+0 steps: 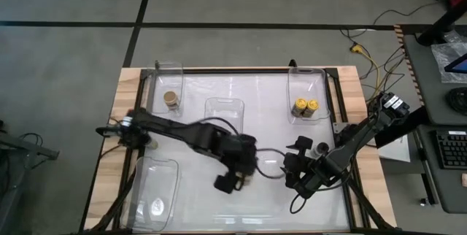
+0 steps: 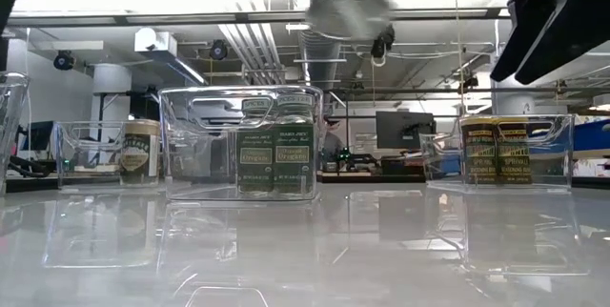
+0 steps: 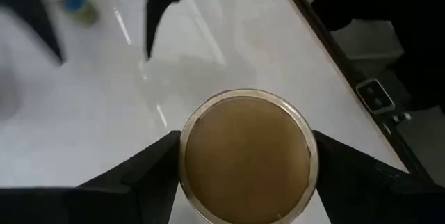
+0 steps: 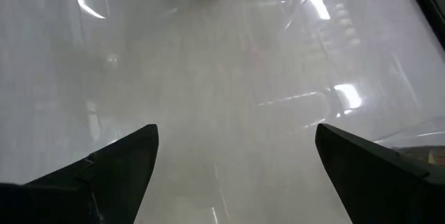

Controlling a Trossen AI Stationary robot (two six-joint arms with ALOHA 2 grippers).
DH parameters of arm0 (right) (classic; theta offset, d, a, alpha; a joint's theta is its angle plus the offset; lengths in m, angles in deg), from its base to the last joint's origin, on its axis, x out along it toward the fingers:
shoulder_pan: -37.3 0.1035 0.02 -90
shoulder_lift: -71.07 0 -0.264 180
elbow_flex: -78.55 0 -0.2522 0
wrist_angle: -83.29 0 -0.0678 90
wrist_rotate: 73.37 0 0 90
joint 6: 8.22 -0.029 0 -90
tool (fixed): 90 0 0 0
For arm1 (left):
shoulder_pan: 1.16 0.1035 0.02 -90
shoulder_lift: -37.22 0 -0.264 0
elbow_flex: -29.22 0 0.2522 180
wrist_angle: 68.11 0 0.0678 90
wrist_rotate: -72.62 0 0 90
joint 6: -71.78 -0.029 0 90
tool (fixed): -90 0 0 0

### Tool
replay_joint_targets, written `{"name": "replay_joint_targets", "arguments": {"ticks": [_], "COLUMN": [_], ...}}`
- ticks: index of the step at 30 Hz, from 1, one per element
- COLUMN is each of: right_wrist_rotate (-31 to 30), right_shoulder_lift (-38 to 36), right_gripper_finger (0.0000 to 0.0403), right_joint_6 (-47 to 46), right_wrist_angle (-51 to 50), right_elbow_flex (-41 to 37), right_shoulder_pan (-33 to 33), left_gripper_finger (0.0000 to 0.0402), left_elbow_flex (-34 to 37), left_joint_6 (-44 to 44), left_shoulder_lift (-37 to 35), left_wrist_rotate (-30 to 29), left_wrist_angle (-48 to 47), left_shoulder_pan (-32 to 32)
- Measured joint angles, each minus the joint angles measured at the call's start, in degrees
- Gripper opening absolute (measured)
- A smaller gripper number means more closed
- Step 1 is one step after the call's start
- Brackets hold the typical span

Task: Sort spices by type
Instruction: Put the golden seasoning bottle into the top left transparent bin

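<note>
Now the tan-lidded jar point(image 3: 245, 156) sits clamped between left claw point(image 3: 243, 165) fingers.

I hold one tan-brown-lidded jar point(image 3: 247, 156) between the fingers of my left gripper point(image 1: 232, 179), lifted off the table near its middle front; from my wrist I see its round lid face-on, my fingers touching its sides. A second tan-brown-lidded jar point(image 1: 171, 100) stands upright in the far-left bin. Two yellow-lidded jars point(image 1: 306, 107) stand upright, touching side by side, in the far-right bin. In the low view, two green-labelled jars point(image 2: 275, 159) stand upright together in the far middle bin. A black-lidded jar point(image 1: 322, 148) sits on the table's right edge.
</note>
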Motion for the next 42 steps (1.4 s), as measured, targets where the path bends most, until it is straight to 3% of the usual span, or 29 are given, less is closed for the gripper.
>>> {"name": "replay_joint_targets", "arguments": {"ticks": [6, 14, 18, 26, 34, 42], "right_wrist_rotate": [-1.31, -1.35, -1.41, -4.84, -11.46, -15.75], "right_shoulder_lift": [0.00, 0.00, -0.02, -0.04, -0.07, 0.04], "right_gripper_finger": [0.0379, 0.0379, 0.0379, 0.0379, 0.0379, 0.0379], "right_joint_6": [0.03, -0.58, -0.60, -1.00, 5.47, 9.21], "right_wrist_angle": [0.17, 0.23, 0.26, 2.12, 14.81, 21.71], "right_elbow_flex": [0.01, 0.02, 0.31, 3.56, 5.29, 5.25], "right_shoulder_pan": [-0.04, -1.11, -3.08, -7.99, -9.31, -9.31], "left_gripper_finger": [0.0261, 0.0261, 0.0261, 0.0261, 0.0261, 0.0261], "left_elbow_flex": [9.75, 32.42, 41.89, 51.05, 55.62, 57.24], "left_joint_6": [3.53, 12.18, 15.06, 14.21, 4.08, -11.55], "left_shoulder_lift": [-10.92, -34.96, -47.54, -66.00, -75.31, -76.02], "left_wrist_rotate": [-6.12, -16.25, -17.02, -20.59, -22.61, -20.79], "left_wrist_angle": [-3.10, -3.55, -6.49, -16.37, -19.25, -20.29], "left_shoulder_pan": [0.66, 4.10, 7.19, 15.23, 25.51, 36.97]}}
